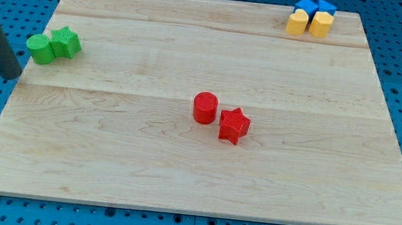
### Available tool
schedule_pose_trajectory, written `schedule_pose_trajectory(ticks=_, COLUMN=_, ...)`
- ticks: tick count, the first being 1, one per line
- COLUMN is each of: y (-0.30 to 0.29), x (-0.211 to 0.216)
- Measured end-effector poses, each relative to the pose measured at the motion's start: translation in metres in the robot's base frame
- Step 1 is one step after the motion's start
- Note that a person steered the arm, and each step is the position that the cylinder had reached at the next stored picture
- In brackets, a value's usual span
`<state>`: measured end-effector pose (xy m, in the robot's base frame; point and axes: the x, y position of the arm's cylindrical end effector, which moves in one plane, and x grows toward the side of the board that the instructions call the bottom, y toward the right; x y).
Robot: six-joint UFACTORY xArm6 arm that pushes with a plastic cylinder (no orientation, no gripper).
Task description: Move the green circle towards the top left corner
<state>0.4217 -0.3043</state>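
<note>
The green circle [41, 48] sits at the board's left edge, partly over it, touching a green star [65, 41] on its right. My rod comes down from the view's top left; my tip [12, 76] rests just off the board's left edge, below and left of the green circle, a short gap apart from it.
A red circle [204, 107] and a red star [233, 125] touch near the board's middle. Two blue blocks [315, 6] and two yellow blocks [309, 23] cluster at the top right corner. The wooden board [180, 170] lies on a blue pegboard.
</note>
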Motion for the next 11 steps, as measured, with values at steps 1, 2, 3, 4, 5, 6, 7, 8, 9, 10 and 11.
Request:
schedule_pose_trajectory(ticks=1, y=0.01, x=-0.027)
schedule_pose_trajectory(ticks=2, y=0.014, x=-0.038)
schedule_pose_trajectory(ticks=3, y=0.022, x=-0.044)
schedule_pose_trajectory(ticks=4, y=0.04, x=-0.029)
schedule_pose_trajectory(ticks=5, y=0.048, x=-0.029)
schedule_pose_trajectory(ticks=6, y=0.033, x=-0.046)
schedule_pose_trajectory(ticks=7, y=0.032, x=-0.081)
schedule_pose_trajectory(ticks=8, y=0.032, x=-0.115)
schedule_pose_trajectory(ticks=9, y=0.032, x=-0.14)
schedule_pose_trajectory(ticks=10, y=0.034, x=-0.129)
schedule_pose_trajectory(ticks=11, y=0.048, x=-0.109)
